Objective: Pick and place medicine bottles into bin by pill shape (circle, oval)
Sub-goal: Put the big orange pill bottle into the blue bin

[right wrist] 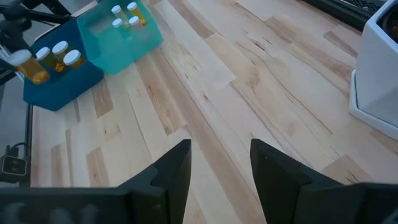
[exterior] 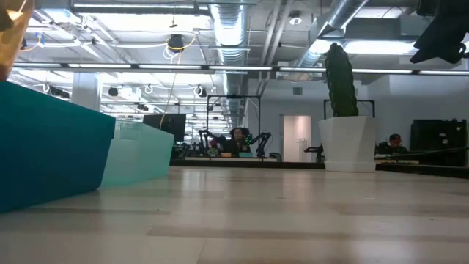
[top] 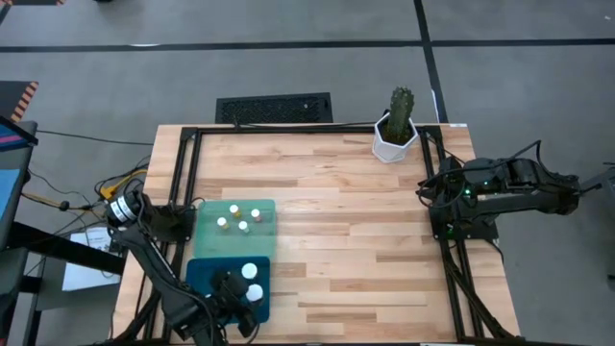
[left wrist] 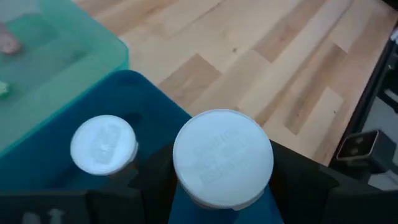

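My left gripper (top: 235, 288) is over the dark blue bin (top: 204, 274) at the table's near left, shut on a medicine bottle whose white cap (left wrist: 222, 155) shows between its fingers. The bottle's amber body also shows in the right wrist view (right wrist: 34, 71) and above the bin's wall in the low view (exterior: 11, 37). Three more white-capped bottles (top: 249, 272) (top: 255, 293) stand upright in the blue bin. Several bottles (top: 233, 210) stand in the light green bin (top: 207, 238) just behind it. My right gripper (right wrist: 217, 168) is open and empty at the table's right side (top: 437, 192). My left gripper holds the bottle between its two fingers (left wrist: 155, 183), one on each side of the body just under the cap (left wrist: 186, 193). The cap hides the place of contact. The fingers come from above, pointing down. The bottle stands upright in the hold, over the blue bin.
A white pot with a green cactus (top: 394, 139) stands at the table's far right. Bare wooden tabletop (top: 356, 240) lies between the bins and the right arm. A black frame (top: 183, 183) runs along the table's edges.
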